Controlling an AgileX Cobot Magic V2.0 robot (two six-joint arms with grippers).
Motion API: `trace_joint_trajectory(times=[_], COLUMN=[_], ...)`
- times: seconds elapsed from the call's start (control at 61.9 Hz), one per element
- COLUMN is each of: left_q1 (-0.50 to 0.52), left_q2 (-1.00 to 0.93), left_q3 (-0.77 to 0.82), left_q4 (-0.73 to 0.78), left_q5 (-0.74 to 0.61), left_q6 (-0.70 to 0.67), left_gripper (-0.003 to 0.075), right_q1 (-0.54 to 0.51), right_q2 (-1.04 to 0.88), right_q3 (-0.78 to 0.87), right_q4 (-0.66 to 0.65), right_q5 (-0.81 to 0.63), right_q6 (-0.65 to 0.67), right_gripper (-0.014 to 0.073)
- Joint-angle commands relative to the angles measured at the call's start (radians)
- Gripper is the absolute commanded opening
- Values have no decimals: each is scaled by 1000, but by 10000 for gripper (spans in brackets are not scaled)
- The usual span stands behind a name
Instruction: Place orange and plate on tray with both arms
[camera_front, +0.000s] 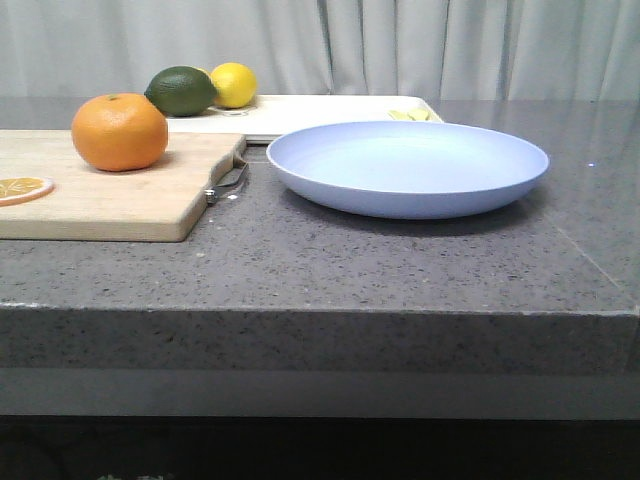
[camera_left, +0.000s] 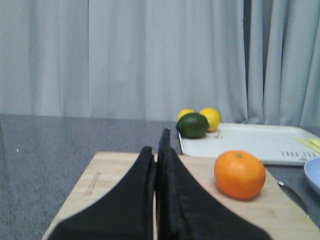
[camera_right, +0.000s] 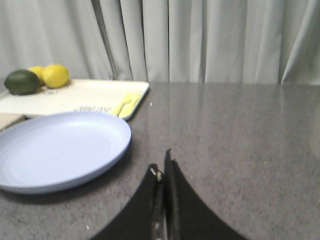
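On the cutting board (camera_front: 110, 195) sits the orange (camera_front: 119, 131); plate (camera_front: 407, 167) beside; both grippers' (camera_left: 159, 150) (camera_right: 162, 167) fingers pressed together

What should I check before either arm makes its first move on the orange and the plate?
1. Orange free to grasp: ok, it sits alone on the wooden cutting board, nothing touching it.
2. Plate free to lift: ok, empty, resting on the grey counter, rim exposed.
3. Room on the tray: ok, open middle; a lime and two lemons crowd one end, yellow pieces the other.
4. Left gripper ready: not ok, fingers closed, must open first.
5. Right gripper ready: not ok, fingers closed.
6. Dried orange slice out of the way: ok, well apart from the orange.
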Motion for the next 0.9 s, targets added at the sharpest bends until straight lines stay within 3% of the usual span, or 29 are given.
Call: trace_joint_trajectory(times=[0.0, 0.097, 0.339, 0.452, 0.533, 0.613, 0.678, 0.71, 0.743, 0.888], left_q1=[1, 1, 1, 1, 1, 1, 1, 1, 1, 1], left_q2=[101, 258, 555, 595, 598, 598, 598, 598, 598, 598], left_q3=[-172, -295, -432, -432, -432, -432, -432, -432, -432, -432], left_q4=[-8, -8, -4, -4, -4, -4, -4, -4, -4, -7], left_q5=[52, 161, 146, 122, 103, 89, 89, 91, 97, 100], left_q6=[0, 0, 0, 0, 0, 0, 0, 0, 0, 0], left_gripper=[-17, -17, -17, 1, 112, 335, 556, 631, 707, 638], right_q1=[0, 0, 0, 0, 0, 0, 0, 0, 0, 0], right_q2=[107, 265, 541, 570, 571, 571, 571, 571, 571, 571], right_q3=[-151, -264, -406, -407, -407, -407, -407, -407, -407, -407], right_q4=[4, 4, 4, 4, 4, 4, 4, 4, 4, 4], right_q5=[-8, 37, 12, -12, -12, -11, -8, -6, -2, 3], right_q6=[-9, -9, -9, -9, -9, -9, -9, -9, -9, -9], right_gripper=[-60, -60, -56, 64, 226, 451, 618, 668, 653, 643])
